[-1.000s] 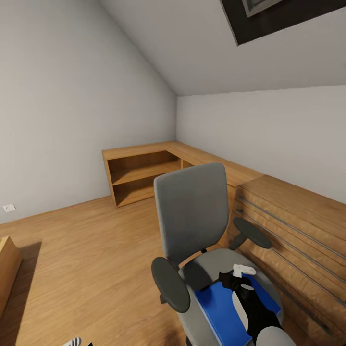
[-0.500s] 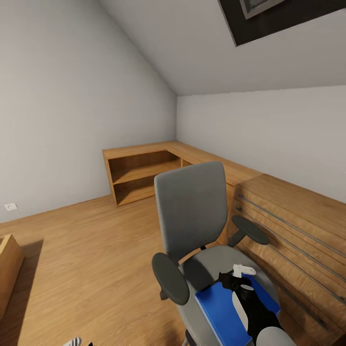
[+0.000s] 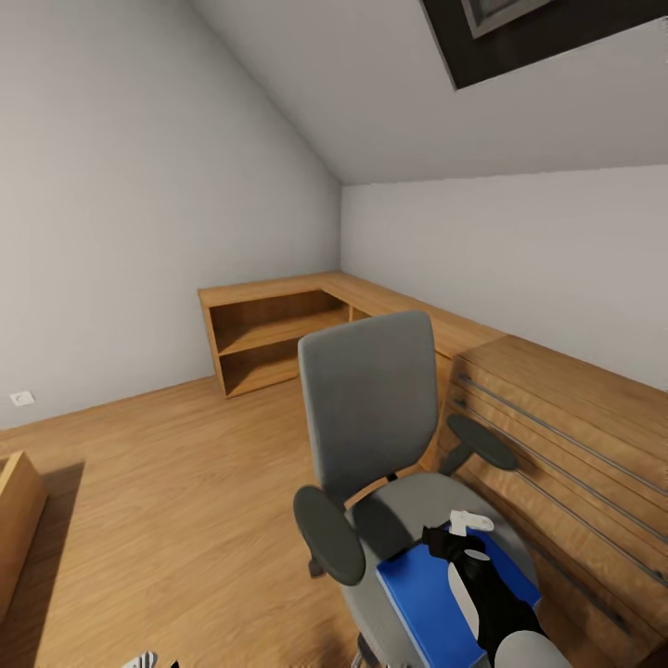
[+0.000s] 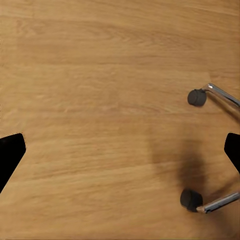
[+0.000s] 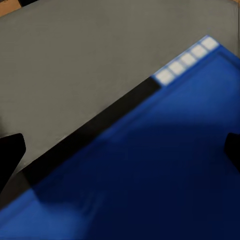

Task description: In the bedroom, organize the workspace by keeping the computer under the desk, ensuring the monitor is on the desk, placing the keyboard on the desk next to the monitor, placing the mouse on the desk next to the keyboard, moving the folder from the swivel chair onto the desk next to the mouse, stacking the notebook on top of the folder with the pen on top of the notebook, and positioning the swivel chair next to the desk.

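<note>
You are looking at the folder (image 3: 436, 594), lying flat on the seat of the swivel chair (image 3: 371, 408), which is standing on the wooden floor (image 3: 186, 482) just beside the low wooden shelving (image 3: 557, 417). Your right gripper (image 5: 120, 150) is hanging directly over the blue cover, close to it; the two dark fingertips (image 5: 10, 155) are sitting wide apart at the edges of the wrist view, so the jaws are spread, yet holding the folder. Your left gripper (image 4: 120, 155) is hanging low over bare floor near the chair's chrome legs and casters (image 4: 192, 200), jaws likewise spread but empty. Judging by its look, the folder is thin, light, fairly stiff but likely to flex, and smooth enough to be slippery. The dark spine strip (image 5: 90, 135) is marking one long edge.
</note>
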`<state>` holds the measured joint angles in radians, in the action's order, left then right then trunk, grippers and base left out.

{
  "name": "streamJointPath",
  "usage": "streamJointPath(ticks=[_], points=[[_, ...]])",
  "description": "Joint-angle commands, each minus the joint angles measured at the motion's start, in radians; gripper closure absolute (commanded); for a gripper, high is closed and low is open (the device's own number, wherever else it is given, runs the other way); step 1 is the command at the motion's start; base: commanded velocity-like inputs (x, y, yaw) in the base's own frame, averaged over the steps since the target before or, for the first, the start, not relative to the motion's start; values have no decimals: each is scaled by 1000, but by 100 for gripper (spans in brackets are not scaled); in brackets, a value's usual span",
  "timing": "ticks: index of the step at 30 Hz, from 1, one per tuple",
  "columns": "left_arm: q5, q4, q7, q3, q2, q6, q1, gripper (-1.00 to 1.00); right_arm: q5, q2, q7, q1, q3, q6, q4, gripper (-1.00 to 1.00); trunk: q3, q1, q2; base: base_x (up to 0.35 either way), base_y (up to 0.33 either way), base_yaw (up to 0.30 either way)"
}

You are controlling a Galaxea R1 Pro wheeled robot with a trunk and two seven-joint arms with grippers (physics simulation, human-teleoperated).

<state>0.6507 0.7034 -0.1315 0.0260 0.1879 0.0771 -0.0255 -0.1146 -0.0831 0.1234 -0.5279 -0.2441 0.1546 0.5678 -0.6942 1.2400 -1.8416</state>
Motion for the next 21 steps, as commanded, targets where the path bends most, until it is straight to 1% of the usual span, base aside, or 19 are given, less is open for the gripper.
streamJointPath(ticks=[1,5,8,21], points=[[10,-1,-4,3,1,3,-1,-100,-7,-1,-1,0,-7,6,-11,-100,-1,0,0,-169,0,0],[10,-1,-4,3,1,3,-1,-100,-7,-1,-1,0,-7,6,-11,-100,-1,0,0,-206,0,0],[10,-1,-4,3,1,3,-1,-100,-7,-1,-1,0,-7,6,-11,-100,-1,0,0,-98,0,0],[10,-1,-4,3,1,3,-1,-100,-7,-1,-1,0,-7,6,-11,-100,-1,0,0,-16,0,0]])
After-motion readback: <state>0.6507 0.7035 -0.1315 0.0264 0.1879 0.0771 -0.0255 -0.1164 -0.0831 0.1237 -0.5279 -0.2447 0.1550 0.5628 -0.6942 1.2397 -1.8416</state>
